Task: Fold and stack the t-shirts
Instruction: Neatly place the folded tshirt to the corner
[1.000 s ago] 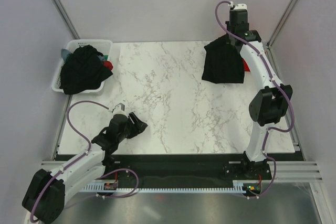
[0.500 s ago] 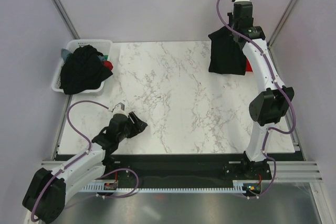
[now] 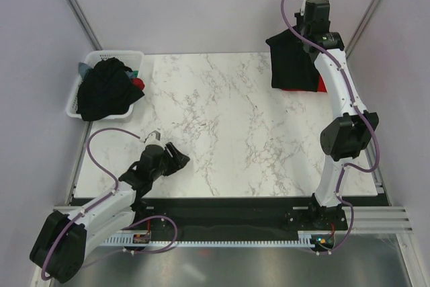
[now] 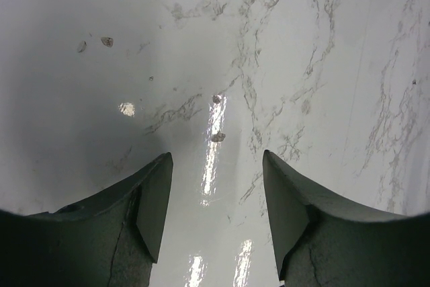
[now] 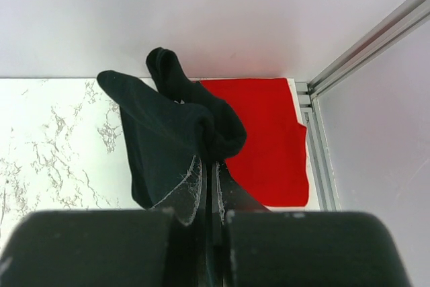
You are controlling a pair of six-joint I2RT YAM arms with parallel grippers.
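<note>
**Right arm holds black tee up at 1 o'clock; left arm low at 7 o'clock**

The marble table (image 3: 222, 119) fills the middle of the top view. The right arm (image 3: 339, 99) stands tall from its base at 5 o'clock and stretches to the far corner at 1 o'clock, with the wrist up near the back wall. The right gripper (image 5: 209, 179) is clamped tight on a bunched edge of the black t-shirt (image 3: 293, 65). The shirt hangs below it in a loose drape. The left arm (image 3: 101, 210) lies low, elbow bent, reaching to 7 o'clock. The left gripper (image 4: 215, 166) has its fingers spread apart and grasps nothing, just above bare marble.

At 10 o'clock, off the table edge, dark t-shirts (image 3: 104, 89) heap out of the white basket (image 3: 75, 99). The red t-shirt (image 5: 269, 139) lies flat in the 1 o'clock corner, partly behind the hanging black one.

Since a second ago the right wrist has gone farther back and higher. The black shirt has shifted from over the marble toward the corner, now over the red one. The left arm has barely moved, and the basket heap is unchanged.
</note>
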